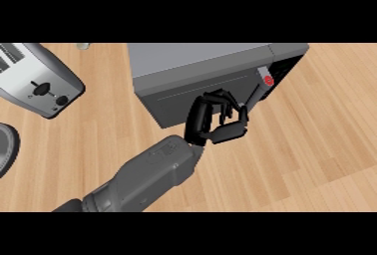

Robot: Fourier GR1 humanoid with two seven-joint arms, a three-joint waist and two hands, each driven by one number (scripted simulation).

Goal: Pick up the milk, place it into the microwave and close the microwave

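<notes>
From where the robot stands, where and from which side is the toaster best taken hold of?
Probably across its two long sides, coming down from above. The toaster is a narrow body lying diagonally on the counter. The end nearest the robot carries a lever and a knob, which are better left untouched.

The boxy grey metal microwave [199, 64] sits in the upper centre of the frame, its dark door [202, 97] nearly shut, a red button [269, 79] at its right end.
</notes>
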